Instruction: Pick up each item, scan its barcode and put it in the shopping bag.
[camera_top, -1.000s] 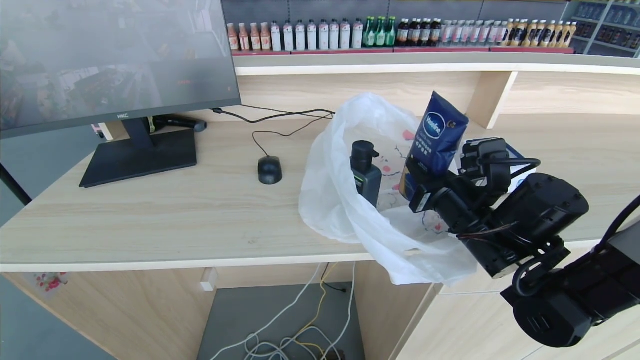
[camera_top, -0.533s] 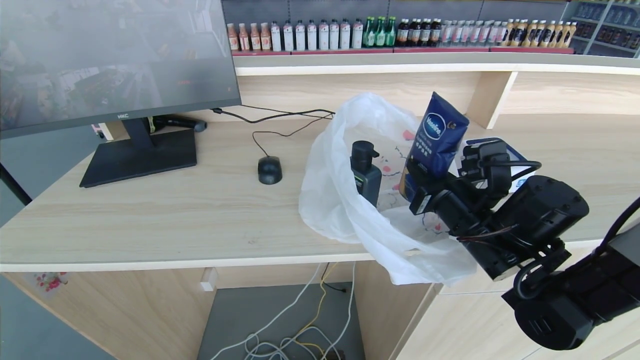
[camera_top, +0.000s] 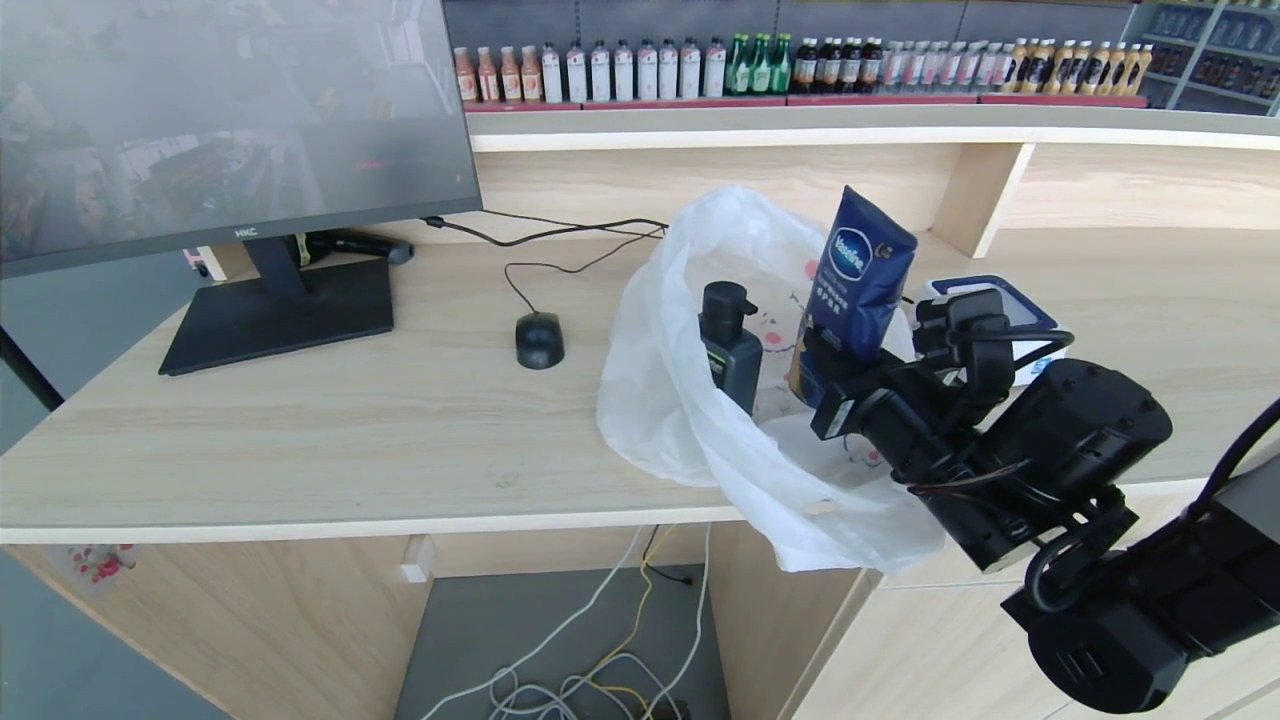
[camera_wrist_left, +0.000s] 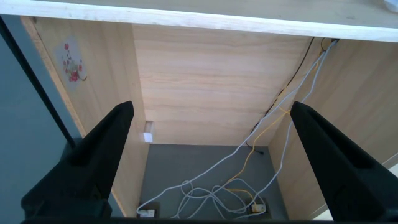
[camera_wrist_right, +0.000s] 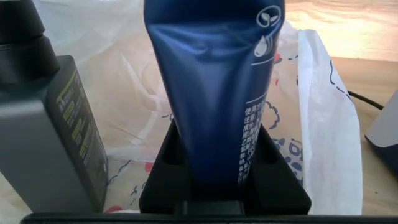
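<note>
your right pincer (camera_top: 832, 372) is pinched tight on the lower end of the dark blue squeeze tube (camera_top: 858, 268). it holds the tube upright at the open mouth of the white translucent plastic shopping bag (camera_top: 660, 410), which lies on the light wooden desk (camera_top: 300, 430). the tube's base sits between the black fingers (camera_wrist_right: 163, 163), just beside the grey pump bottle (camera_top: 732, 355) standing inside the bag. your left pincer (camera_wrist_left: 214, 155) hangs below the desk edge, fingers spread wide, holding nothing.
</note>
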